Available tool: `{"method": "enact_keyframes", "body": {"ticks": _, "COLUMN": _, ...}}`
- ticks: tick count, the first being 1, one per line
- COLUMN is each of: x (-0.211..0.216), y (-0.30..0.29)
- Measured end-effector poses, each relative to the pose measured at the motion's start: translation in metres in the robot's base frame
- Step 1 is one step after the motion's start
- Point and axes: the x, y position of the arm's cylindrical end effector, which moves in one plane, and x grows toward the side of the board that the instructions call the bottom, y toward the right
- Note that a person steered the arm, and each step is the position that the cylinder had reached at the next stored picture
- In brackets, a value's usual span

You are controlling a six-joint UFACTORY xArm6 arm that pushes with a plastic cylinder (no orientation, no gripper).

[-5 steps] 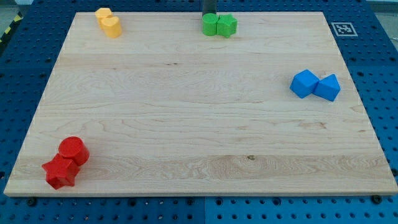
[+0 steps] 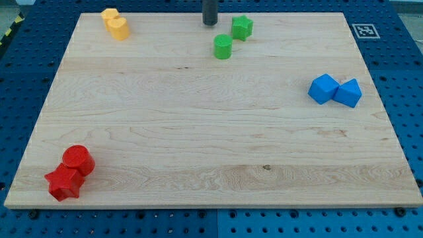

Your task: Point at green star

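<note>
The green star [image 2: 242,28] lies near the view's top edge of the wooden board [image 2: 211,132]. A green cylinder [image 2: 223,47] stands just below and left of it, apart from it. My tip [image 2: 210,24] is the lower end of the dark rod at the view's top. It sits left of the green star and above the green cylinder, touching neither.
Two yellow blocks [image 2: 115,24] sit together at the top left. A blue cube [image 2: 324,88] and a blue wedge-like block [image 2: 348,92] touch at the right. A red cylinder [image 2: 78,160] and a red star [image 2: 63,183] touch at the bottom left.
The green cylinder has moved down and away from the green star, which they touched before. My tip has shifted slightly left and lower into view.
</note>
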Motion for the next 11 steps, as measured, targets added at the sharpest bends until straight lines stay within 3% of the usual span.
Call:
{"method": "enact_keyframes", "body": {"ticks": 2, "x": -0.004, "y": 0.066}}
{"method": "enact_keyframes", "body": {"ticks": 5, "x": 0.028, "y": 0.109}}
{"method": "enact_keyframes", "body": {"ticks": 7, "x": 0.0, "y": 0.103}}
{"method": "enact_keyframes", "body": {"ticks": 11, "x": 0.004, "y": 0.056}}
